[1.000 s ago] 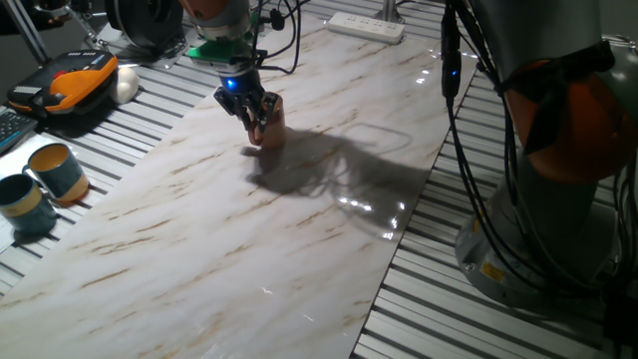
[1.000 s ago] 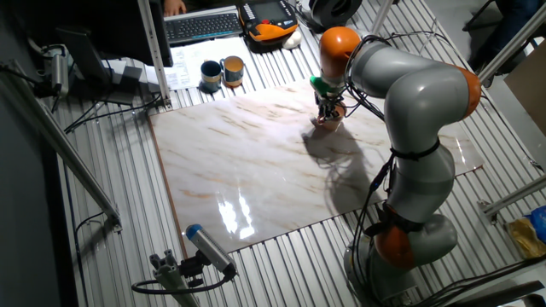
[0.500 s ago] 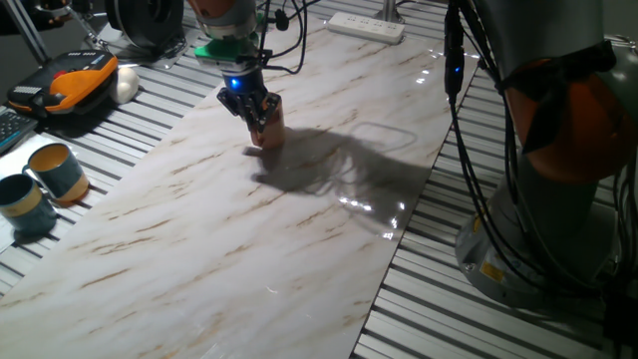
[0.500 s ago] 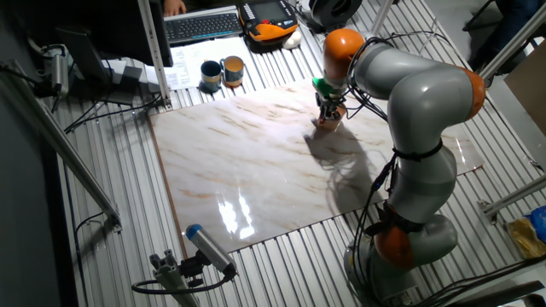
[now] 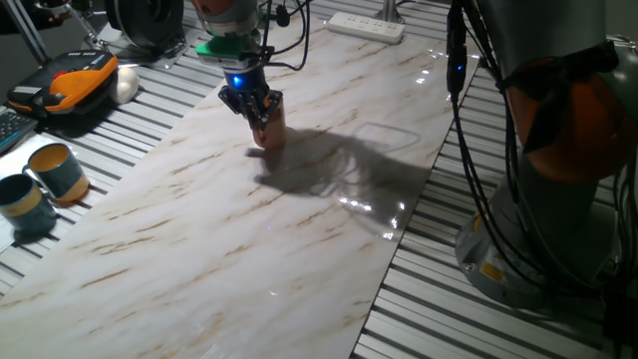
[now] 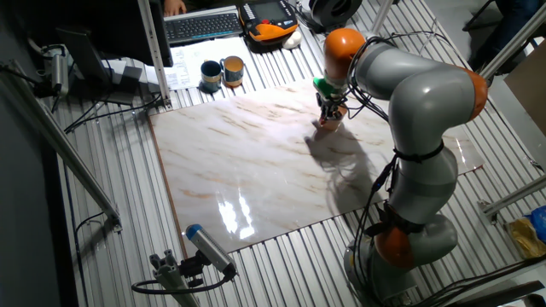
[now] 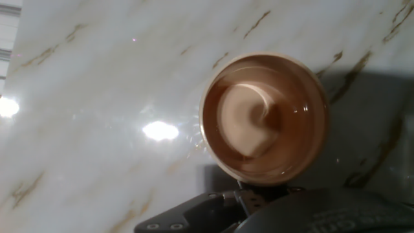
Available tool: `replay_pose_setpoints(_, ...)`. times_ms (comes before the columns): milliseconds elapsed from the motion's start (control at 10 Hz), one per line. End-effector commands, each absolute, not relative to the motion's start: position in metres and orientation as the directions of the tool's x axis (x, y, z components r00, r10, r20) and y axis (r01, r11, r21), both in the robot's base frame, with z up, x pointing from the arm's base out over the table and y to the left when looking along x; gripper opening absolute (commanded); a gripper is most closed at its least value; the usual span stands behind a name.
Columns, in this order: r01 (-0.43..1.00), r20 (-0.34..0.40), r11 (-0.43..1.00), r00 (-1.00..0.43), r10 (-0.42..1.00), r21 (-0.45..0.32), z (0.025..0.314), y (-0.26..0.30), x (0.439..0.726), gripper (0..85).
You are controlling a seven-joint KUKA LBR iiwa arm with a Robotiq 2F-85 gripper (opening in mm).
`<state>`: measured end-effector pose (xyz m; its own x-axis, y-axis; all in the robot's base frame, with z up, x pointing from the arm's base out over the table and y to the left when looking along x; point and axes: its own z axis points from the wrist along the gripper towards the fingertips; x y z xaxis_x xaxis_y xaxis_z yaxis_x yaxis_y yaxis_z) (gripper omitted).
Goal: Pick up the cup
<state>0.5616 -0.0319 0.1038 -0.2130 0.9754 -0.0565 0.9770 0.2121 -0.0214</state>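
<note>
The salmon-orange cup (image 5: 271, 128) stands upright on the marble slab (image 5: 229, 249) near its far end. It also shows in the other fixed view (image 6: 328, 123). My gripper (image 5: 254, 110) comes down from above onto the cup's near rim and looks shut on it. In the hand view the cup (image 7: 265, 116) is seen from above, slightly blurred, with its lighter inside showing. The gripper (image 7: 259, 189) sits at its lower rim there. The cup's base is touching the slab.
Two teal mugs (image 5: 60, 172) (image 5: 20, 202) stand on the slatted table left of the slab. An orange-black device (image 5: 75, 80) and a white power strip (image 5: 366, 25) lie at the back. The robot's base (image 5: 538, 219) and cables stand at the right.
The gripper and cup have barely moved. Nothing else has moved.
</note>
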Motion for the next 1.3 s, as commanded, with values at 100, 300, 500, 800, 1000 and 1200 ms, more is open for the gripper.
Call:
replay_pose_setpoints(100,0.974,-0.056,0.224,-0.225,0.973,-0.02,0.11,-0.031,0.559,0.0)
replay_pose_setpoints(300,0.967,-0.036,0.254,-0.254,0.967,-0.004,0.127,-0.026,0.554,0.0)
replay_pose_setpoints(500,0.951,-0.036,0.31,-0.31,0.95,-0.007,0.14,-0.021,0.548,0.0)
replay_pose_setpoints(800,0.916,-0.048,0.4,-0.401,0.915,-0.023,0.155,-0.017,0.541,0.0)
replay_pose_setpoints(1000,0.895,-0.065,0.443,-0.445,0.893,-0.046,0.164,-0.01,0.539,0.0)
replay_pose_setpoints(1200,0.888,-0.076,0.455,-0.46,0.885,-0.067,0.172,0.004,0.539,0.0)
